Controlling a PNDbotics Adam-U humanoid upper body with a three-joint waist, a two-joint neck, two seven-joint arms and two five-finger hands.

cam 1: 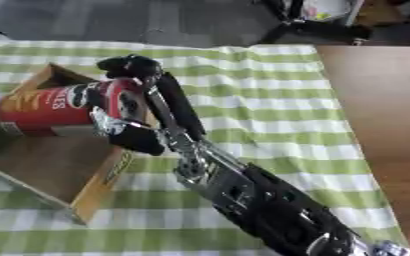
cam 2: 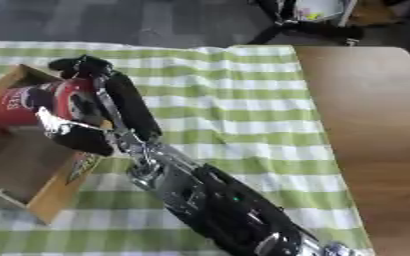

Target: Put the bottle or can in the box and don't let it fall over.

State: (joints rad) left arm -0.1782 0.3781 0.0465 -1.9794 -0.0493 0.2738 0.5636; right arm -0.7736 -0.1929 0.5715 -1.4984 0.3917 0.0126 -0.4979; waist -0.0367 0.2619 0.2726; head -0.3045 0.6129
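I have my right hand (cam 1: 134, 107) wrapped around one red crisp can (cam 1: 60, 107), fingers over the top of it and thumb beneath, clamping its near end. The can is tilted almost onto its side, hanging over the far corner of the single cardboard box (cam 1: 99, 187), whose floor shows bare below it. The box sits on a green-and-white checked cloth (cam 1: 270, 100) over a wooden table (cam 1: 383, 110).

I judge the can to be a light, stiff cardboard tube with a smooth printed skin, so it could slip or roll in the grasp, and being tall and narrow it will tip easily. Holding it around the body near the middle seems safest to me. My left hand shows in neither view.
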